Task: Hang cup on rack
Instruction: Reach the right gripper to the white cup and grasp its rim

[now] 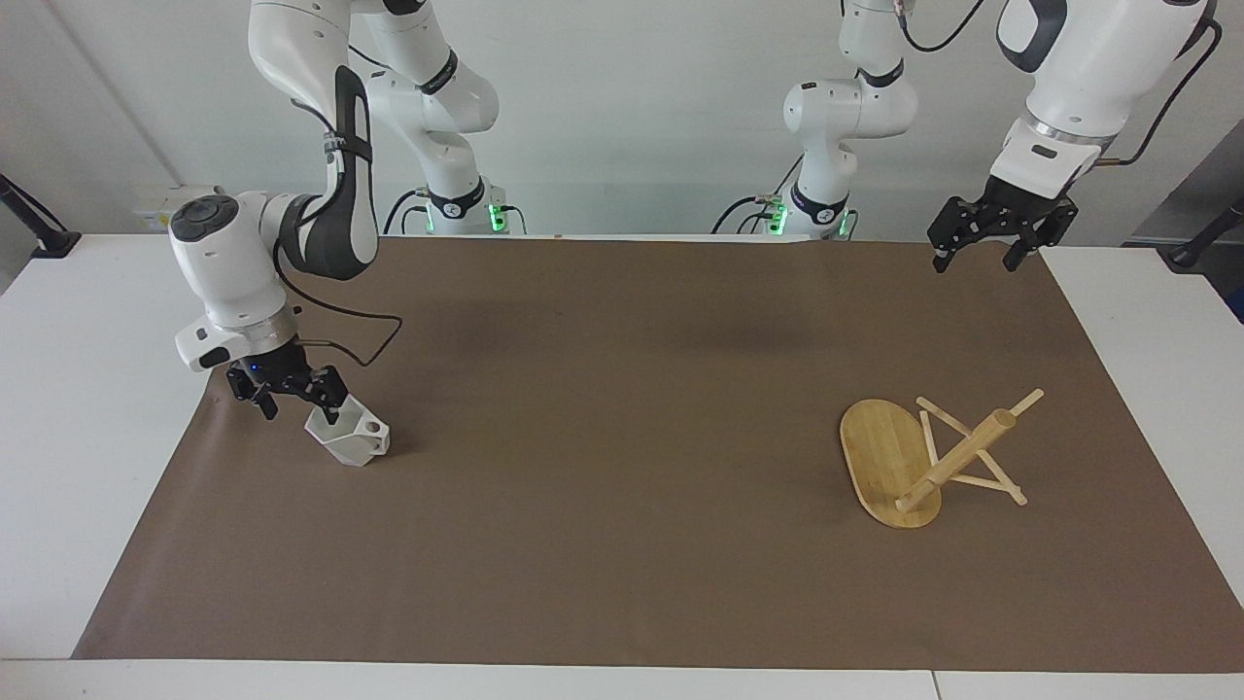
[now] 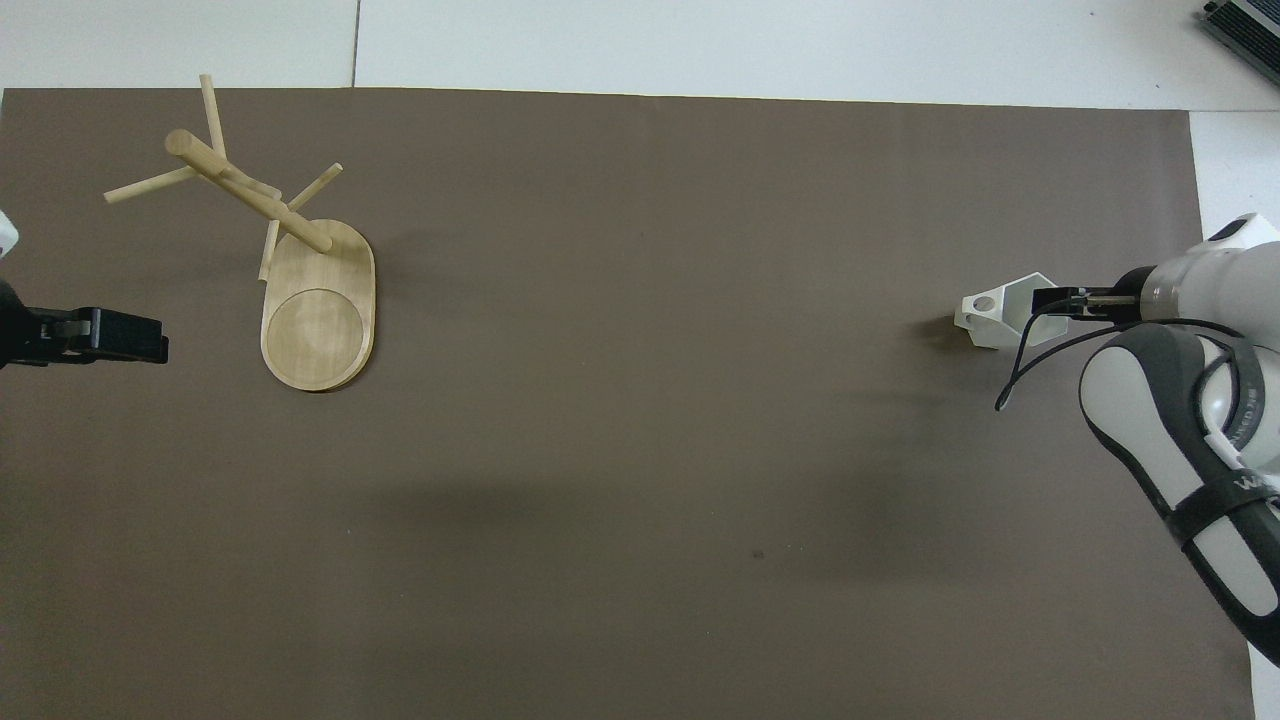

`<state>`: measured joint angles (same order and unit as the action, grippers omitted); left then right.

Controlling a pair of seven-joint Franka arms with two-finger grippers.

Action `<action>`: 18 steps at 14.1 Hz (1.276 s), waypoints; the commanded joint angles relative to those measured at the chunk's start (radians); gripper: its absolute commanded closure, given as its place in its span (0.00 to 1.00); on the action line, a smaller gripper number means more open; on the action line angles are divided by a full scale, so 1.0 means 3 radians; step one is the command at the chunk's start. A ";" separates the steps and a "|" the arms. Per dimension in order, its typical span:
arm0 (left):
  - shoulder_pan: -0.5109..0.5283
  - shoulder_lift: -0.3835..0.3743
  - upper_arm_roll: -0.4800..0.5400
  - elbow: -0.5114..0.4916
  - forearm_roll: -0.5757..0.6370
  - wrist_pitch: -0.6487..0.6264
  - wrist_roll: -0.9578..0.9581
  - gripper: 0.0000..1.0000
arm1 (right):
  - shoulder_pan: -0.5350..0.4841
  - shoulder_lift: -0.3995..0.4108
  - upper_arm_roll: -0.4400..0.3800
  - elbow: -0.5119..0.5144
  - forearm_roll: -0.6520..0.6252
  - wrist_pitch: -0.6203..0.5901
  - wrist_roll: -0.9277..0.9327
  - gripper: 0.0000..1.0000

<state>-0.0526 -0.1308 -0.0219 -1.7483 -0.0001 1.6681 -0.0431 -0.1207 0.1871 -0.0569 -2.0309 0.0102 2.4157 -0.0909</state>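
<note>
A: At the right arm's end of the table (image 1: 58, 408), what's the right arm doing?
B: Bent at the elbow, forearm dropping steeply, wrist pointing down. The right gripper (image 1: 289, 399) is low at the cup (image 1: 348, 435), fingers apart, one fingertip at the cup's mouth rim, the other just beside it on the side toward the table's end.
A: Touching?
B: Can't tell for sure. Fingers straddle the rim wall, not clamped on it.
A: Cup pose?
B: On the brown mat (image 1: 622, 467), tipped a bit, handle with round holes facing toward the middle of the table. Overhead view shows the cup (image 2: 1000, 315) with the right gripper (image 2: 1050, 301) overlapping its mouth edge.
A: Left arm?
B: Waiting. Raised, wrist down, left gripper (image 1: 975, 255) hanging over the mat corner at its own end, close to the robots. Fingers spread, nothing in them. Overhead only catches the left gripper (image 2: 120, 336) at the frame edge.
A: Rack?
B: The rack (image 1: 923, 457) stands on the mat at the left arm's end, oval base down flat, post upright, pegs sticking out. Overhead, the rack (image 2: 300, 280) is well apart from the cup.
A: Cup on a peg?
B: No, not hung.
</note>
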 commanded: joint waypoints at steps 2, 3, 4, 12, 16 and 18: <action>0.0037 -0.0091 -0.0014 -0.0094 -0.0041 0.0023 0.0026 0.00 | -0.0022 0.0041 0.0000 -0.0051 -0.0049 0.0124 0.0088 0.00; 0.0037 -0.0086 -0.0014 -0.0094 -0.0041 0.0023 0.0026 0.00 | -0.0017 0.0041 -0.0005 -0.0062 -0.0049 0.0119 0.0093 0.00; 0.0037 -0.0086 -0.0014 -0.0094 -0.0041 0.0023 0.0026 0.00 | -0.0017 0.0036 0.0000 -0.0077 -0.0039 0.0124 0.0093 0.00; 0.0037 -0.0091 -0.0014 -0.0094 -0.0041 -0.0043 0.0021 0.00 | -0.0017 0.0031 0.0000 -0.0087 -0.0019 0.0093 0.0165 0.10; 0.0037 -0.0091 -0.0014 -0.0099 -0.0041 -0.0003 0.0026 0.00 | -0.0017 0.0026 0.0000 -0.0087 -0.0019 0.0073 0.0165 0.46; 0.0037 -0.0091 -0.0014 -0.0094 -0.0041 -0.0002 0.0016 0.00 | -0.0017 0.0026 0.0000 -0.0087 -0.0014 0.0073 0.0165 0.61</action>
<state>-0.0525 -0.1309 -0.0219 -1.7497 -0.0001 1.6610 -0.0431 -0.1217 0.2029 -0.0585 -2.0419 0.0103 2.4233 -0.0649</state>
